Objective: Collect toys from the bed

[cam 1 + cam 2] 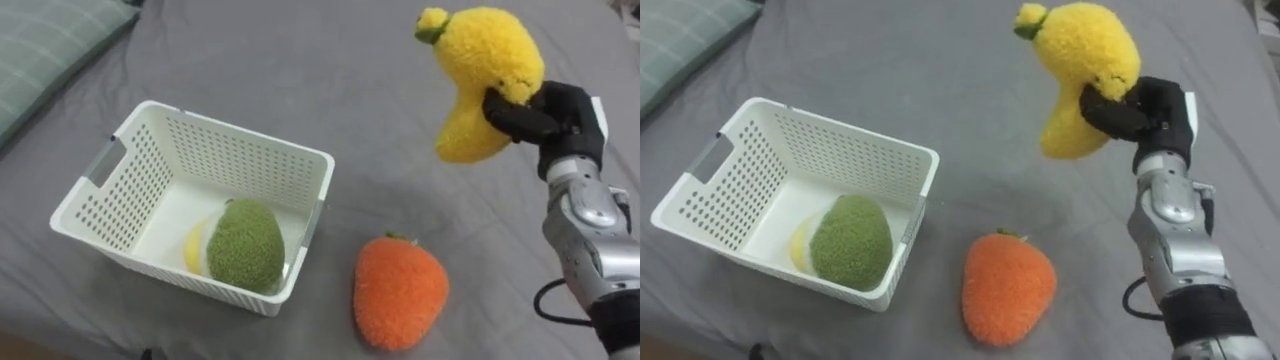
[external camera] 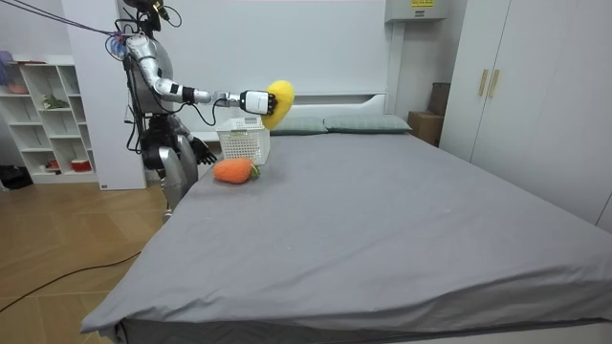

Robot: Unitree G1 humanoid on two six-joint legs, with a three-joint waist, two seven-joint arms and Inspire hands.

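1. We see the robot's right hand (image 1: pixel 548 115), black-fingered on a silver metal forearm, raised above the bed (image 1: pixel 330 60) on the right. Its fingers are curled tightly into a plush banana (image 1: pixel 490 70), pinching it at the inner bend.
2. The banana is fuzzy, bright yellow and crescent-shaped, with a small green stalk at its upper end. It hangs in the air, clear of the bed, touching nothing but the hand.
3. To the left of the hand, well apart from the banana, a white plastic basket (image 1: pixel 240 130) stands on the bed. It is rectangular, its walls are pierced by rows of small holes, and a slot handle is cut in one short end.
4. Inside the basket a rounded, egg-shaped green toy (image 1: pixel 245 245) with a nubbly pile rests against the near wall. A pale yellow toy (image 1: pixel 193 248) lies touching its left side, partly hidden.
5. A plump orange toy (image 1: pixel 400 292), fluffy and tapering, with a tiny green tuft on top, lies on the bed near the basket's near right corner, not touching it.
6. The bed is covered in a smooth grey sheet; a striped, pale green pillow (image 1: pixel 50 45) lies at the far left.
7. In the room view, we see the robot standing upright at the bed's edge, at the room view's left, with its right arm stretched level over the mattress. Its left hand (image 2: pixel 203 150) hangs low by its hip. A white shelf (image 2: pixel 48 115) stands behind it.
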